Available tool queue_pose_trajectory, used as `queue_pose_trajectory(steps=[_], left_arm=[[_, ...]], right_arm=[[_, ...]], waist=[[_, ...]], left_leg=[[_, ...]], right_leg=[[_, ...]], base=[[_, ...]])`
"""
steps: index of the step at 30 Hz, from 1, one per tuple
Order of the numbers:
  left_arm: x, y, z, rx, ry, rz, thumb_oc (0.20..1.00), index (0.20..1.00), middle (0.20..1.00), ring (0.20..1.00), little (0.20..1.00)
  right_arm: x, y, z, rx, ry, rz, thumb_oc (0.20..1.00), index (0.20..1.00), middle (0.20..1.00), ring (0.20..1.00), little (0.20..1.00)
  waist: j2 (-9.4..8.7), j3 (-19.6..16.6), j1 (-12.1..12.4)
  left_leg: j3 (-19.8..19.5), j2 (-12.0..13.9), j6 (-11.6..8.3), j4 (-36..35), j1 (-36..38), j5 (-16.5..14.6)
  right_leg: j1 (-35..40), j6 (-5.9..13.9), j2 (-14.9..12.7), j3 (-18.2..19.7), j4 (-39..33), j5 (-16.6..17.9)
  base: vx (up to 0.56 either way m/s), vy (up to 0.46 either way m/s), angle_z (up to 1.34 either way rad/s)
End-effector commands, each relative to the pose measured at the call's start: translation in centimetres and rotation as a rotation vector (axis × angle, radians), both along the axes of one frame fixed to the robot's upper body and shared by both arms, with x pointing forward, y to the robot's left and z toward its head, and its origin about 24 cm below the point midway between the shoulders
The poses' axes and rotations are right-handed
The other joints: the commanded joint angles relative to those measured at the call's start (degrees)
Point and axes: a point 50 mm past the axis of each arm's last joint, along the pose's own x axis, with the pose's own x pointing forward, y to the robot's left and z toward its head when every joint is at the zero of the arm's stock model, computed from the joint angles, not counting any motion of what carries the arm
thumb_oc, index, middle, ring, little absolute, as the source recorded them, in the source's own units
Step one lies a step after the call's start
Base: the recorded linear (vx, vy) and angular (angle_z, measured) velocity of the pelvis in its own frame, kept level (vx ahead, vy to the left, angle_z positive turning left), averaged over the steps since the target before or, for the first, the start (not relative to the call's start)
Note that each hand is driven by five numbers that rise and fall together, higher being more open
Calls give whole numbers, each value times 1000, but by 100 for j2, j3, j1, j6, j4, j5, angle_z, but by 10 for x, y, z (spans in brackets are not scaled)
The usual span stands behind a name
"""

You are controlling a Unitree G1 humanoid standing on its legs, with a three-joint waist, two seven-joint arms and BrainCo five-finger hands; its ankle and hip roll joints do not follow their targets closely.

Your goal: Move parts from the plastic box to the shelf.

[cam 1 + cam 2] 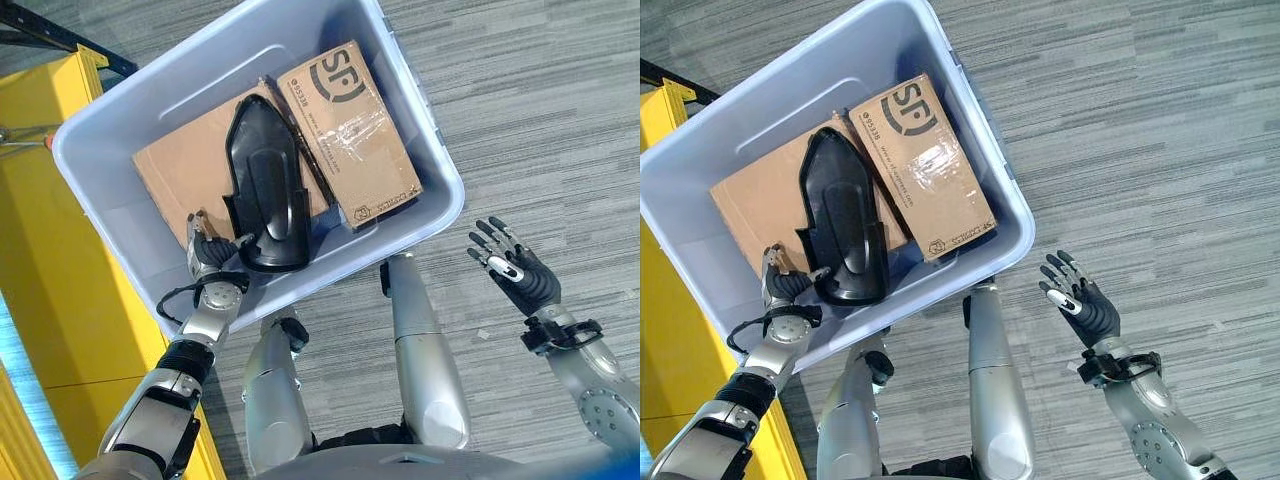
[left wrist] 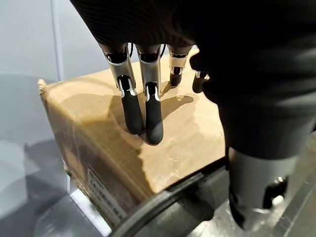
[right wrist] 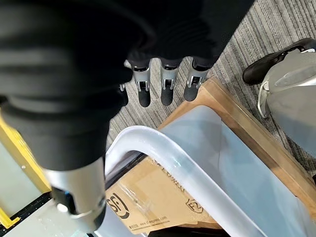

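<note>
While the left robot hand (image 1: 208, 252) reaches into the plastic box (image 1: 420, 150) with fingers straight, tips seemingly resting on a cardboard box (image 2: 98, 128), the black part (image 1: 262, 190) lies just beside it, long axis running away toward the far wall. The right robot hand (image 1: 515, 268) hovers spread outside, over open floor (image 1: 540, 110).

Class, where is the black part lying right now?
The black part lies inside the plastic box, across the plain carton and beside the printed carton, with the left hand at its near end.
</note>
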Motion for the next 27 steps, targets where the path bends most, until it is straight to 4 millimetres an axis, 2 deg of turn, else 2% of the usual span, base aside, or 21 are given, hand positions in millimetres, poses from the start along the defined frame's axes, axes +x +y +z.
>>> queue_pose_trajectory(steps=[1, 8, 9, 10, 11, 22, 27], left_arm=[[33, -55, 14, -19, -10, -230, 1000, 1000, 1000, 1000, 1000], [42, -67, 26, -8, -47, -261, 1000, 1000, 1000, 1000, 1000], [44, -69, 28, -9, -52, -265, 793, 793, 793, 793, 793], [47, -69, 31, -4, -53, -266, 238, 238, 238, 238, 238], [47, -69, 31, -4, -54, -266, 200, 200, 200, 200, 200], [50, -77, 34, -47, -72, -287, 200, 200, 200, 200, 200], [52, -80, 44, -63, -127, -291, 200, 200, 200, 200, 200]], right_arm=[[2, 0, 13, 11, -67, 38, 1000, 1000, 1000, 1000, 1000], [2, -1, 14, 20, -79, 27, 1000, 1000, 1000, 1000, 1000], [2, -1, 14, 21, -81, 26, 1000, 1000, 1000, 1000, 1000], [3, -1, 14, 20, -82, 24, 1000, 1000, 1000, 1000, 1000], [3, -1, 14, 20, -83, 24, 1000, 1000, 1000, 1000, 1000], [3, 0, 9, 45, -84, -5, 1000, 1000, 1000, 1000, 1000], [1, -1, 5, 76, -75, -23, 1000, 1000, 1000, 1000, 1000]], waist=[[-18, 156, -423], [35, 156, -524], [37, 156, -539], [41, 156, -569], [39, 156, -567], [6, 156, -592], [-25, 156, -565]], left_leg=[[-697, 776, -458, 1115, 176, -823], [-611, 783, -450, 1192, 128, -893], [-598, 788, -447, 1206, 119, -903], [-575, 795, -440, 1245, 100, -937], [-573, 795, -440, 1249, 98, -939], [-459, 869, -418, 1404, 48, -1055], [-489, 851, -419, 1408, 93, -1074]], right_leg=[[547, 201, 43, -81, -1481, 1471], [382, 193, 96, 15, -1385, 1443], [352, 193, 108, 27, -1364, 1442], [281, 189, 139, 49, -1327, 1443], [276, 189, 141, 52, -1323, 1442], [121, 161, 213, 58, -1187, 1390], [166, 153, 179, 9, -1113, 1358]], base=[[0, 0, 0], [20, -19, -6], [36, -17, -3], [0, 0, 0], [30, -6, -3], [16, -12, -5], [0, 0, 0]])
